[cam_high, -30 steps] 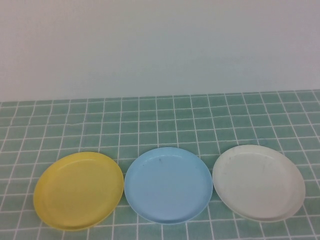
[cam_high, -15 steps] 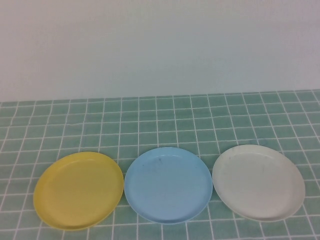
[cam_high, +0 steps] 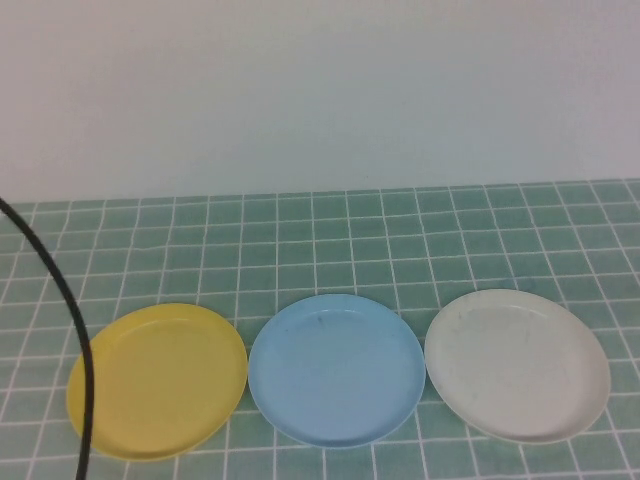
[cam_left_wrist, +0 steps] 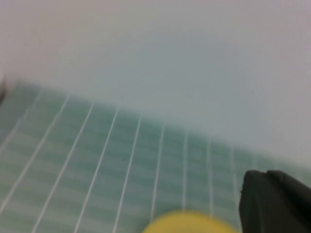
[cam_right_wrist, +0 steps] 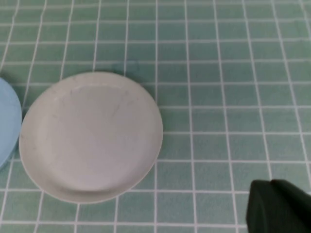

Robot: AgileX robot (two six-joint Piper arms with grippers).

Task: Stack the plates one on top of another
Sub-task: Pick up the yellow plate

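Our left gripper [cam_left_wrist: 274, 204] shows only as a dark corner in its own wrist view, hanging above the desk [cam_high: 330, 240] near the yellow plate [cam_high: 157, 381], with nothing between its jaws, which are clenched shut; from above we see only a black cable [cam_high: 75, 330] of that arm curving over the yellow plate's left side. Our right gripper [cam_right_wrist: 279, 206] is likewise a dark corner in its wrist view, jaws clenched and empty, raised over bare tiles beside the white plate [cam_high: 517, 364] and clear of it. Moving outward, the three plates lie flat in a row at the near edge of the green tiled desk: yellow on our left, blue plate [cam_high: 337, 368] in the middle, white on our right. Yellow and blue nearly touch, as do blue and white; we cannot tell whether the rims actually meet. None is stacked yet. We judge the plates to be light, stiff plastic, smooth and likely slippery, not fragile. Lying flat, they offer no grip but the low rim, so we would open the jaws and pinch a rim on an outer side, away from the neighbouring plate. A thin rim can slip or tilt the plate when lifted, so a firm, deep bite seems wise.
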